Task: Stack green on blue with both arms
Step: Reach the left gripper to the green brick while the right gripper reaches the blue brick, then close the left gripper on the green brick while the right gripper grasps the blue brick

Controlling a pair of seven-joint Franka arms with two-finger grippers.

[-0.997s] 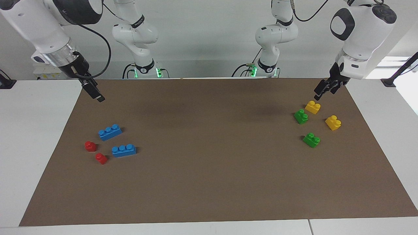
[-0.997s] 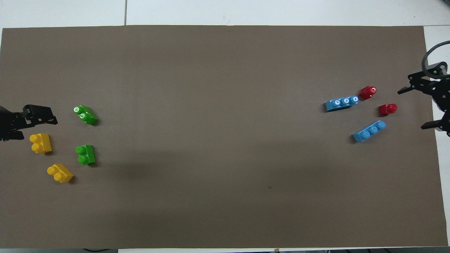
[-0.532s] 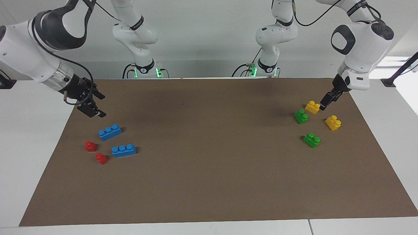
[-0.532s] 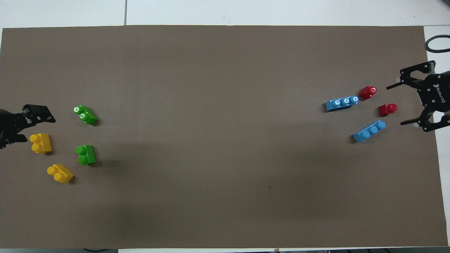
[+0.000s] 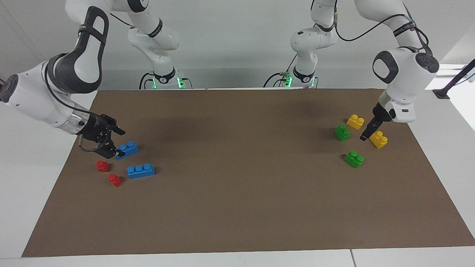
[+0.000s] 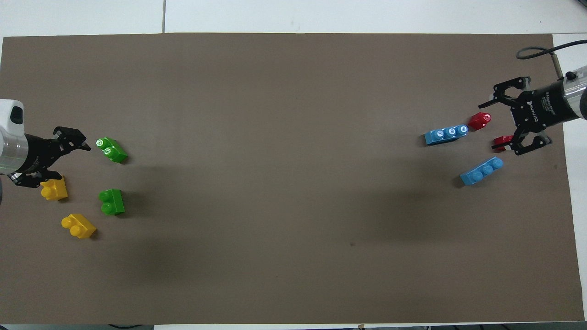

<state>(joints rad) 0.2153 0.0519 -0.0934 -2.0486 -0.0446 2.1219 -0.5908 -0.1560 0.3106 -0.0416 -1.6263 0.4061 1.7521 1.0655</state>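
Two green bricks (image 5: 342,132) (image 5: 354,159) lie toward the left arm's end of the table, and they also show in the overhead view (image 6: 111,202) (image 6: 111,150). Two blue bricks (image 5: 127,148) (image 5: 141,171) lie toward the right arm's end, again seen from overhead (image 6: 481,170) (image 6: 445,134). My left gripper (image 5: 365,135) (image 6: 69,160) hangs open well above the table, near a yellow and a green brick, holding nothing. My right gripper (image 5: 120,142) (image 6: 487,126) is open and empty, well above the table near the red bricks.
Two yellow bricks (image 5: 355,121) (image 5: 378,139) lie near the left gripper. Two small red bricks (image 5: 102,165) (image 5: 115,180) lie beside the blues; in the overhead view a right finger partly covers one. Everything rests on a brown mat (image 5: 237,207) over the white table.
Both arms have lowered and come in over the mat. The left gripper moved mostly down, still near the mat's edge. The right gripper moved closer to the red bricks. No brick moved.
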